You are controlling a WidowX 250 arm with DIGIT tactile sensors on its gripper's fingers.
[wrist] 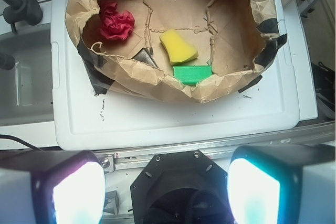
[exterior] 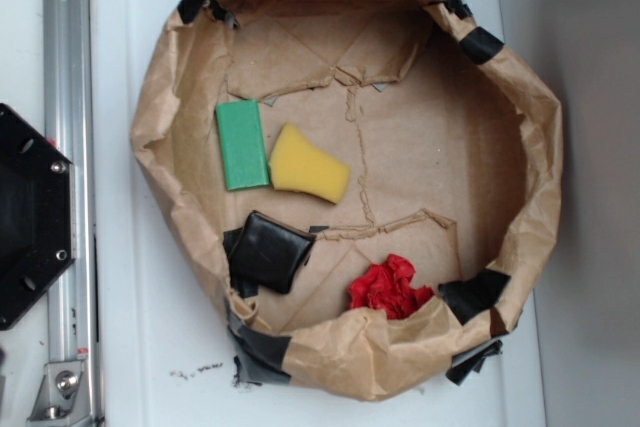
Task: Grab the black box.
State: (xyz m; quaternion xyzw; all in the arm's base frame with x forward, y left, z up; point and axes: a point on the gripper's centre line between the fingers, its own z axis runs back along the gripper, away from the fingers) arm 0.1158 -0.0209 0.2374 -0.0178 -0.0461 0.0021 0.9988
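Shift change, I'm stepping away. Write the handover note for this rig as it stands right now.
Pincer: open, empty, parked back over the hexagonal base plate, outside the paper-walled bin.
Black box: lies on the bin floor hard against the wall on the base side; from the wrist view only a corner shows over the crumpled rim.
Also in the bin: green block touching the yellow sponge, and red crumpled paper, apart from the box.
Done: nothing yet.
Left: reach over the wall, descend, close on the black box, lift.
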